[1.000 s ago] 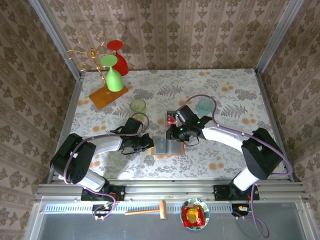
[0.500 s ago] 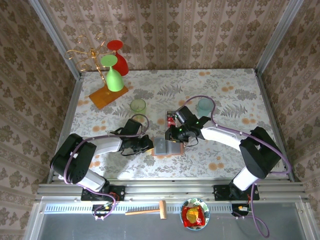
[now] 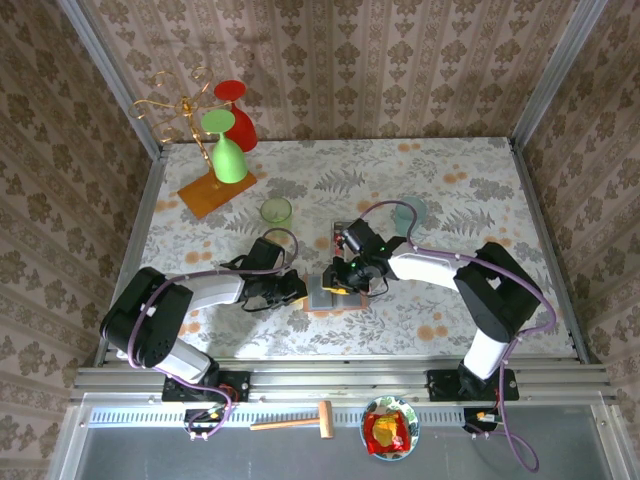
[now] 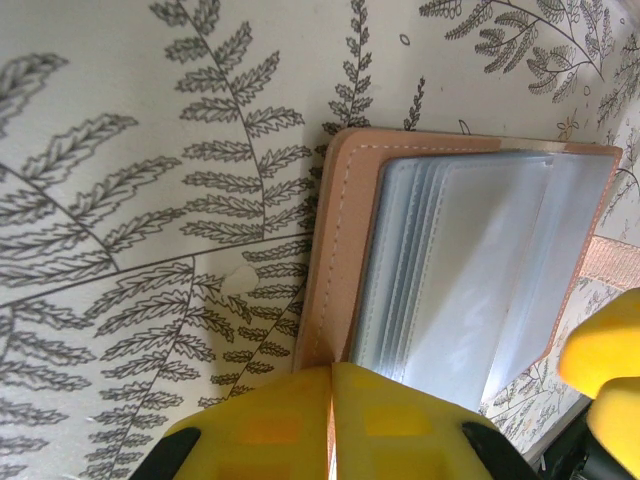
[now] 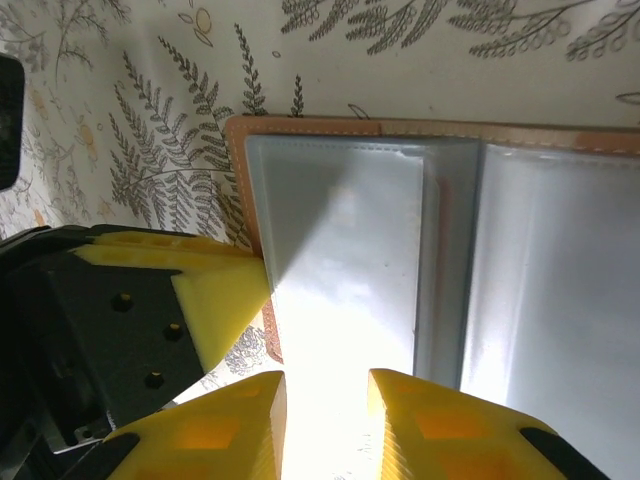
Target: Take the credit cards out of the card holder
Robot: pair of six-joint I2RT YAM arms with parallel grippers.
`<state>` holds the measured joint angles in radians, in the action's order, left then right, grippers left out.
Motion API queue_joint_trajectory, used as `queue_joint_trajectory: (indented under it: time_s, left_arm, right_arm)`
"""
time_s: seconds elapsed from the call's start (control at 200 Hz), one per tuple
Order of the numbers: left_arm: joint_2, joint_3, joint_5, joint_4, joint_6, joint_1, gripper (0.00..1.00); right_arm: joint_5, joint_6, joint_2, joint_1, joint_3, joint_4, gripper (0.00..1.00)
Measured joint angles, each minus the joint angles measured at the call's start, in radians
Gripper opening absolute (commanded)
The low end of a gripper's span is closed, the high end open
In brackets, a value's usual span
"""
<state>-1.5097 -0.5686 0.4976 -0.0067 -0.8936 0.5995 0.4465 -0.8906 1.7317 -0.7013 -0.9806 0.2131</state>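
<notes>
The card holder [image 3: 336,294] lies open on the table, tan outside with grey translucent pockets [image 5: 350,250] fanned up. My left gripper [image 3: 299,290] is shut on the holder's tan left flap [image 4: 340,250], and its yellow fingers [image 4: 270,420] meet on the leather edge. Over the left pocket page hovers my right gripper [image 5: 325,400], open, with a narrow gap and nothing between its fingers [image 5: 430,420]. I see no credit cards in the pockets. A red patch, seemingly a credit card [image 3: 341,240], lies just behind the holder, partly hidden by the right arm.
A gold rack on an orange base [image 3: 215,192] holds a green glass [image 3: 228,158] and a red glass [image 3: 236,112] at the back left. A green cup [image 3: 276,210] and a teal cup [image 3: 408,212] stand behind the grippers. A hammer [image 3: 295,421] and a bowl [image 3: 390,428] lie below the table's front rail.
The right gripper has moved left and nearer, over the holder's left page, and its jaws have parted a little. The left gripper stays clamped on the flap.
</notes>
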Motion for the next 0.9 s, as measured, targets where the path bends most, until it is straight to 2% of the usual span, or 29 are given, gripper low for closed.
queue_joint_trajectory:
  time_s: [0.9]
  left_arm:
    - [0.0, 0.0, 0.0, 0.0, 0.0, 0.0, 0.11]
  right_arm:
    - [-0.002, 0.001, 0.067, -0.011, -0.015, 0.003, 0.31]
